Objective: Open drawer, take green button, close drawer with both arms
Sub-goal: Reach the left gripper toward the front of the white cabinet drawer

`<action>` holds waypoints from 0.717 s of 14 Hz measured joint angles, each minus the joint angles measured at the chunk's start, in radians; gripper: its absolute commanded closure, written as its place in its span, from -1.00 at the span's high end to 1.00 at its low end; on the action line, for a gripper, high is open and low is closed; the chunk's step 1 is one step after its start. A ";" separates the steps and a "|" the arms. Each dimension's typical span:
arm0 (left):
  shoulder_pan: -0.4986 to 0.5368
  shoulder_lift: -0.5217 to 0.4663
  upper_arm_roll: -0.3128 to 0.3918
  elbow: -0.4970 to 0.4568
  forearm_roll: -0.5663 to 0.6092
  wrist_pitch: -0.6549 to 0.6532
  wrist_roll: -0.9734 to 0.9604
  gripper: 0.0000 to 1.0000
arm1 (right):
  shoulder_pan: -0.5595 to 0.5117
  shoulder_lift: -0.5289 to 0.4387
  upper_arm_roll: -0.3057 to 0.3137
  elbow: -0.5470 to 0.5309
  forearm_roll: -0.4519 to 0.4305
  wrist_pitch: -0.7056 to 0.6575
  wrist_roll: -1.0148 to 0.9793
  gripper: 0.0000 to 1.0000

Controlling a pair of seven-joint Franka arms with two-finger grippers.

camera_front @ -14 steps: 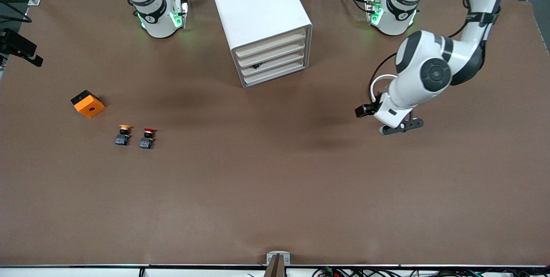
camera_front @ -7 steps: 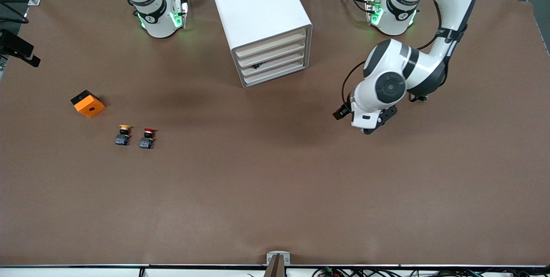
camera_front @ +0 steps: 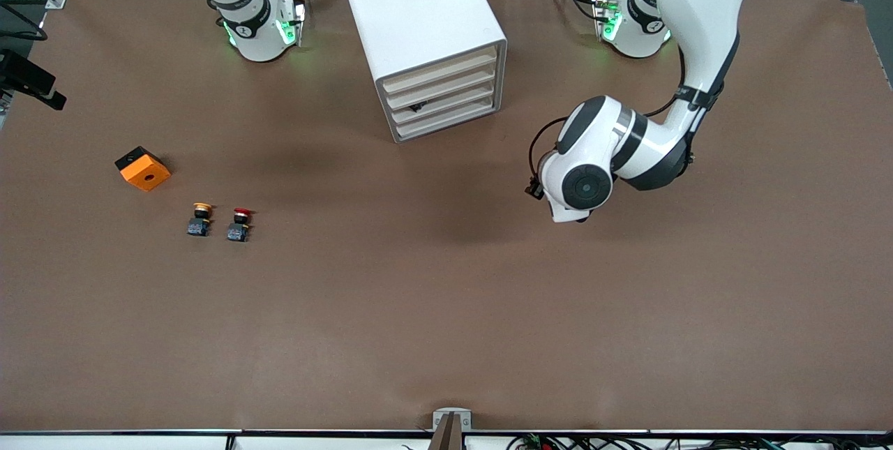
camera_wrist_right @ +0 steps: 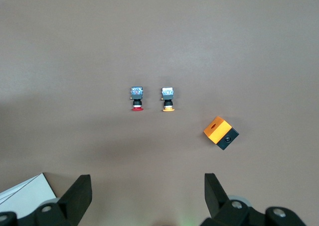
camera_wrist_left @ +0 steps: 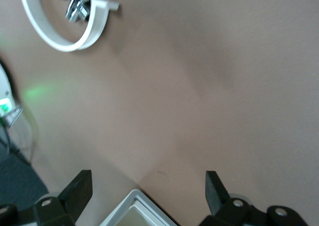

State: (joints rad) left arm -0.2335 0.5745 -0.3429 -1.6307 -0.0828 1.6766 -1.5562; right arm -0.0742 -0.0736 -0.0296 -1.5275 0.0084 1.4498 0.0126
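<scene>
The white cabinet (camera_front: 418,17) stands at the middle of the table's robot edge. Its four cream drawers (camera_front: 441,95) all sit pushed in. A small dark thing (camera_front: 416,107) shows in the gap above the third drawer from the top. The green button is not in view. My left arm's wrist (camera_front: 579,188) hangs over bare table toward the left arm's end from the drawer fronts. My left gripper (camera_wrist_left: 147,186) is open and empty, with a corner of the cabinet (camera_wrist_left: 137,211) between its fingers. My right gripper (camera_wrist_right: 147,188) is open and empty, high over the table; its arm waits.
A yellow-capped button (camera_front: 201,218) and a red-capped button (camera_front: 239,224) stand side by side toward the right arm's end. An orange box (camera_front: 142,168) lies farther from the front camera than they are. All three also show in the right wrist view: the red-capped button (camera_wrist_right: 136,97), the yellow-capped button (camera_wrist_right: 168,98), the box (camera_wrist_right: 221,133).
My left arm has swung toward the cabinet and its wrist has turned, so its gripper now barely shows in the front view. The right arm has not moved.
</scene>
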 measured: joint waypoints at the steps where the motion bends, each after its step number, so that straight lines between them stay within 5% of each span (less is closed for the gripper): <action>1: 0.000 0.025 -0.010 0.025 -0.018 -0.034 -0.041 1.00 | 0.000 0.000 0.001 0.000 0.000 0.000 0.000 1.00; 10: 0.004 0.196 -0.022 0.133 -0.330 -0.273 -0.268 1.00 | 0.000 0.000 0.001 0.000 0.000 0.002 0.001 1.00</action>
State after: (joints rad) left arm -0.2293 0.7706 -0.3647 -1.4975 -0.4127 1.4035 -1.8237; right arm -0.0742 -0.0736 -0.0285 -1.5275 0.0088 1.4516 0.0140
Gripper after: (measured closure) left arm 0.000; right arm 0.000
